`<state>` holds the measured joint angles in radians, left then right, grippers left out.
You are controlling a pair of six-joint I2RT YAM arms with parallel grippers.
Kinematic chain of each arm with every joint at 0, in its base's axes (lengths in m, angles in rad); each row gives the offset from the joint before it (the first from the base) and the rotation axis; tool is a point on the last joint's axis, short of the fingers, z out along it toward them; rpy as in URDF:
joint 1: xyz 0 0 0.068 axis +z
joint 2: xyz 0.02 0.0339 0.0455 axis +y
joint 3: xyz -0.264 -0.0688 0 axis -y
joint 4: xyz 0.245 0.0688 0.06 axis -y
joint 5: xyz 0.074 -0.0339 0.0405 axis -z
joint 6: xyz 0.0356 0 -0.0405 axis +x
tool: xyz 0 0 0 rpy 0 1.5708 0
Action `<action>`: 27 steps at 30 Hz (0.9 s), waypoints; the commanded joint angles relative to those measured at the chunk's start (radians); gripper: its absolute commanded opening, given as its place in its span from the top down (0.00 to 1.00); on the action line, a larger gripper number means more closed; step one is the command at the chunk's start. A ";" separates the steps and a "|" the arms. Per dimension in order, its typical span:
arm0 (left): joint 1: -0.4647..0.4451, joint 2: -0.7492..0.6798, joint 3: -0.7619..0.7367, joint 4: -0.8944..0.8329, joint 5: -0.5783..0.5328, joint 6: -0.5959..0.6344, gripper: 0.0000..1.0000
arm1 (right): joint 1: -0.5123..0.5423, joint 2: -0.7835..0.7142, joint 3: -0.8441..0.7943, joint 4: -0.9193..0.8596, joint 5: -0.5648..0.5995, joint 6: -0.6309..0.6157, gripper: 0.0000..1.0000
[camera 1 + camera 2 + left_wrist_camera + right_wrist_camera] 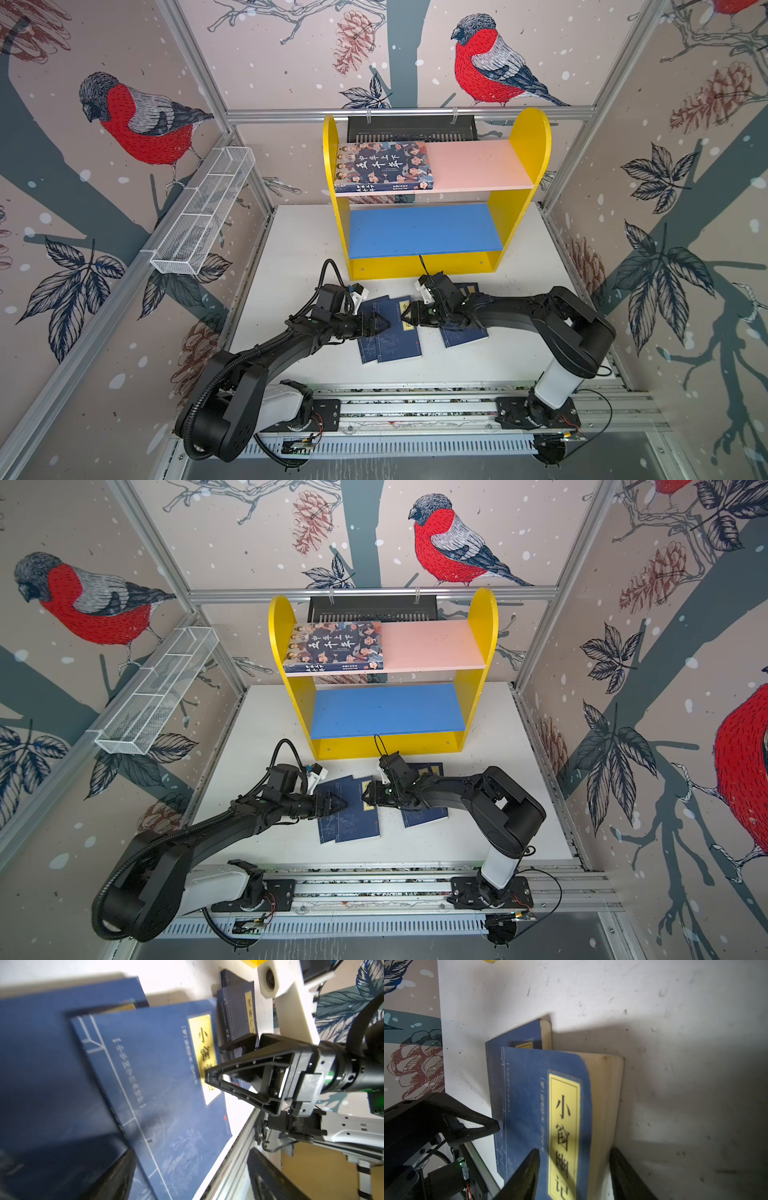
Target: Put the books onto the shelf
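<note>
Navy books [395,343]: 4 on table [299,249], big book [384,166] on shelf [515,216]. R gripper [404,319] straddles 1; L gripper [386,325] open.

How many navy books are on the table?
4. Top book overlaps lower book mid-table; near book and far book lie under the right arm, partly hidden.

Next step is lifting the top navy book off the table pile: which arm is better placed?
Likely right. The right gripper straddles the page edge of the top navy book, one finger over its cover, one beside the pages. The left gripper is open at the spine side, gripping nothing.
</note>
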<state>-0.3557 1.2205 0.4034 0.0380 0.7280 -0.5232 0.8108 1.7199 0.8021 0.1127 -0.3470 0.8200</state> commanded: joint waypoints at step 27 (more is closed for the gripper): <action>0.038 -0.055 -0.004 -0.034 -0.107 0.033 0.13 | -0.014 -0.066 -0.029 -0.129 0.069 0.011 0.37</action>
<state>-0.3218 1.1675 0.3954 0.0093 0.6418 -0.5144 0.7979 1.6669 0.7818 0.0452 -0.3218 0.8192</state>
